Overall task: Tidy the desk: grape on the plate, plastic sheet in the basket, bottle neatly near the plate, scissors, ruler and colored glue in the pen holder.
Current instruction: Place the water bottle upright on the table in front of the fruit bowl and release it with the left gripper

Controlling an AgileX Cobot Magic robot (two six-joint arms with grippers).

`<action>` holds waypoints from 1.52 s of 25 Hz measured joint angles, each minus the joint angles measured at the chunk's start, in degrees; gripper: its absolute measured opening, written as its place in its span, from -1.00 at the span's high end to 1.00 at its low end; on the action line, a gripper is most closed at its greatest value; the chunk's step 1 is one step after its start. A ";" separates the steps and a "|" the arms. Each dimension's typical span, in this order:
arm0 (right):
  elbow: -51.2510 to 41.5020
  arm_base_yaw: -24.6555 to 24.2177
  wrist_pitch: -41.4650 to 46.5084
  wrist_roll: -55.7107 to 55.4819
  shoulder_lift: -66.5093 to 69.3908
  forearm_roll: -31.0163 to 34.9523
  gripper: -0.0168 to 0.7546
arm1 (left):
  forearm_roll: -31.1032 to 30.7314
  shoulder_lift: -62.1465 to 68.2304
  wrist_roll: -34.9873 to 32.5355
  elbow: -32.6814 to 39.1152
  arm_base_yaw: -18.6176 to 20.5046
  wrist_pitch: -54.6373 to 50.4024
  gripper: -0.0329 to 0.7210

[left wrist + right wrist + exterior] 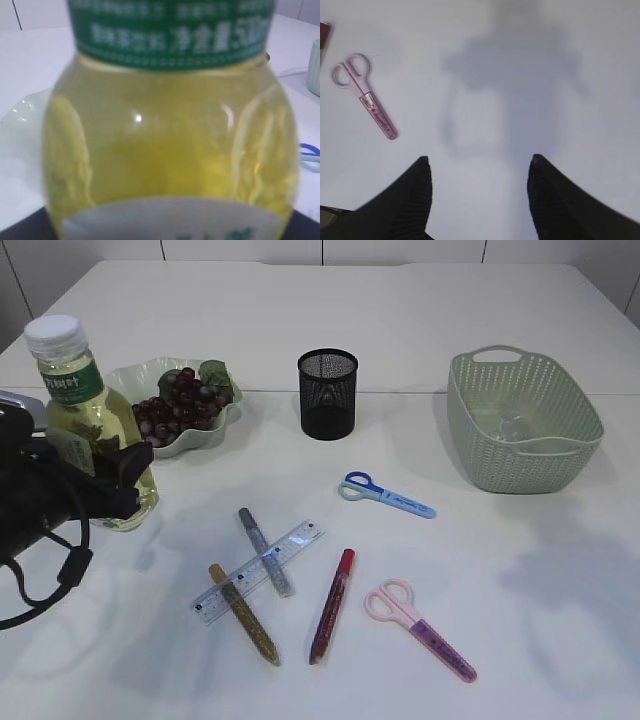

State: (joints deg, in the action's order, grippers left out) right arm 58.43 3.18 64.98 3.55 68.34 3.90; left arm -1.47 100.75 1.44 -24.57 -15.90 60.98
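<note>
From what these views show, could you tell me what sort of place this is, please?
Probably a staged desk-tidying setup on a plain white table, perhaps a lab. Stationery lies scattered: a ruler and pink scissors, with a mesh pen holder and basket waiting.

The yellow-liquid plastic bottle [170, 150] fills the left wrist view, blurred, hiding the left claw; its green label is cut off.

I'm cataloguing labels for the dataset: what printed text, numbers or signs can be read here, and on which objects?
"净含量" followed by a number starting with 5, then blurred: green label band of the clear plastic bottle of yellow liquid.
Bottle's neck label, exterior view: white characters, too small to read.
Transparent plastic ruler: scale marks, numbers illegible.
Pink scissors and blue scissors: handle print too small to read.
</note>
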 joint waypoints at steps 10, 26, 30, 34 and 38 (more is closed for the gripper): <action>0.00 0.00 0.10 0.00 0.00 0.00 -0.28 | 1.47 14.01 0.09 -8.22 0.00 0.20 -0.30; 0.00 0.00 0.30 0.00 0.00 0.00 -0.28 | 2.50 21.54 0.09 -13.93 0.00 4.44 -0.44; 0.00 0.00 0.63 0.00 0.00 0.00 -0.28 | 1.47 20.66 0.09 -13.93 0.00 4.19 -0.66; 0.00 0.00 0.66 0.00 -0.09 0.00 -0.28 | 1.47 17.40 0.09 -13.93 0.00 4.31 -0.72; 0.00 0.00 0.76 0.00 -0.09 0.00 -0.28 | 0.24 14.82 0.09 -13.93 0.00 4.31 -0.72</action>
State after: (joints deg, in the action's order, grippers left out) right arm 58.43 3.18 65.75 3.55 68.25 3.90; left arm -1.24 115.57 1.53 -38.51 -15.90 65.28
